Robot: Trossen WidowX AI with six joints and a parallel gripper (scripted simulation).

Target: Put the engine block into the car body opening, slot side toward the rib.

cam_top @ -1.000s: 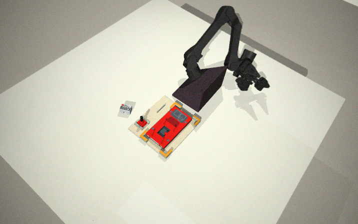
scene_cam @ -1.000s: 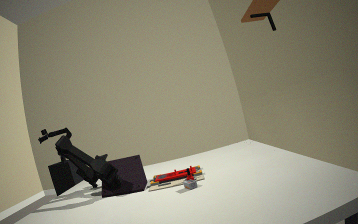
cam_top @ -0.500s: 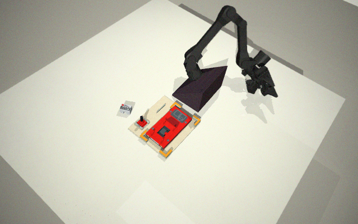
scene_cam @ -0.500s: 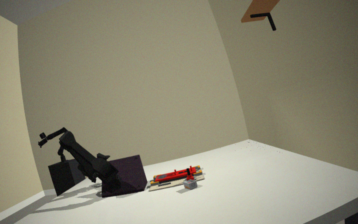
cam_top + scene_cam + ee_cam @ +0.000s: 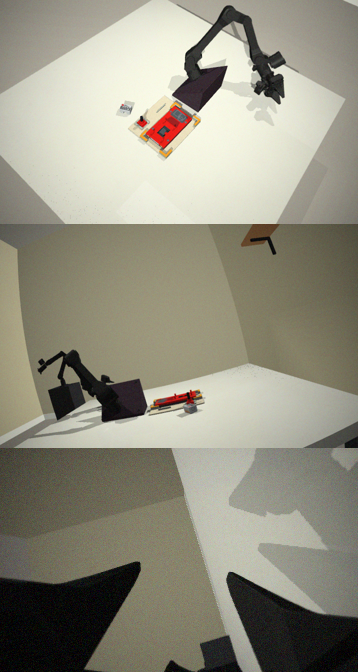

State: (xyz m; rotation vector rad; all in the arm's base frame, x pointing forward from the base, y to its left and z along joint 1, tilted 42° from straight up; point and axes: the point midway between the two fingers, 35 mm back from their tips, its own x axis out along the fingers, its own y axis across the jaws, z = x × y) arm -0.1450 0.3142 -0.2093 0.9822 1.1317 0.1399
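Note:
The engine block, a small light grey box with a red dot on top, sits on the table beside the beige board, away from the car body. The red car body lies flat on the board between orange corner brackets. A dark opening shows in it; nothing stands up out of it. The rib is too small to tell. My gripper is open and empty, raised over the table on the far side of the purple-black base block from the engine block.
On the beige board stand a red piece with a black post and a thin silver rod. The purple-black base block stands at the board's end. A dark box is at the left in the exterior view.

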